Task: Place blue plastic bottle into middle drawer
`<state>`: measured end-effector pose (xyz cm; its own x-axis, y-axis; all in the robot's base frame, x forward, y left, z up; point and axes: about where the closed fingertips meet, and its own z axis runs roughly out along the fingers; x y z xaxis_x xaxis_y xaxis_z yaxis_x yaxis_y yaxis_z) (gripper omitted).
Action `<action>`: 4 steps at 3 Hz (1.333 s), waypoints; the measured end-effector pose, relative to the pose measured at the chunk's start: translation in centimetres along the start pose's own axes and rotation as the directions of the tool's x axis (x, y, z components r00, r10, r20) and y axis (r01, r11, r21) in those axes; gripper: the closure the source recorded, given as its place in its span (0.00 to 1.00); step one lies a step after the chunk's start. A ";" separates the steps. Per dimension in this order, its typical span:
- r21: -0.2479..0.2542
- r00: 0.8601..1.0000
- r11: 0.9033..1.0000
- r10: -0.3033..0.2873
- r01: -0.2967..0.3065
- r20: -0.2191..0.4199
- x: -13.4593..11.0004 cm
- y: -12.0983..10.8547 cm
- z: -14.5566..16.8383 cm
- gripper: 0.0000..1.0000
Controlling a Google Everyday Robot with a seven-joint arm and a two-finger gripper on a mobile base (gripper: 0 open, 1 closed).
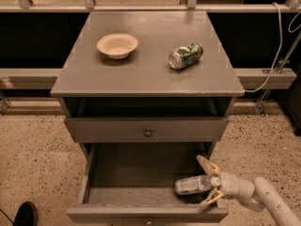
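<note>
- gripper [202, 182] is low at the right, inside the open drawer [141, 213], near its front right corner; it reaches in from the right on a pale arm [275, 206] that enters from the lower right corner of the view
- fingers [205, 164] are spread wide, one up toward the back of the drawer, one down by the front rail; neither visibly presses on anything
- bottle [189, 185] lies on its side on the drawer floor, long axis roughly left-right, right end sitting between the two spread fingers; whether a finger touches it cannot be told; which end carries the cap cannot be told
- bottle is in the right front part of the drawer, just behind the front rail and near the right wall; rest of the drawer floor to its left is bare grey wood
- drawer is pulled well out toward the camera; left side wall and front rail both visible
- above it, a shut drawer front [108, 130] with a small round knob [148, 133] at centre; above that, a dark open bay under the cabinet top [146, 74]
- on the top: a pale bowl [117, 45] upright at left-centre; a crushed green can [185, 55] on its side to the right of it, well apart from the bowl
- a pale cable [277, 46] hangs at the right, behind the cabinet; speckled floor [33, 154] all round; a dark shoe [26, 214] at the lower left corner
</note>
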<state>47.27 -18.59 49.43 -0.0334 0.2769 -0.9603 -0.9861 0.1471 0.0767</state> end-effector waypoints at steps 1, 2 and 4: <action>0.000 1.000 1.000 0.000 0.000 0.000 0.0 0.0 0.0 0.00; -0.013 0.998 1.000 0.001 -0.002 -0.060 -0.5 0.2 1.4 0.00; -0.060 0.974 0.998 -0.020 0.007 -0.225 -3.3 2.1 4.7 0.00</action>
<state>46.03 -14.72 54.04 -0.0490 0.0536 -0.9974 -0.9943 0.0921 0.0537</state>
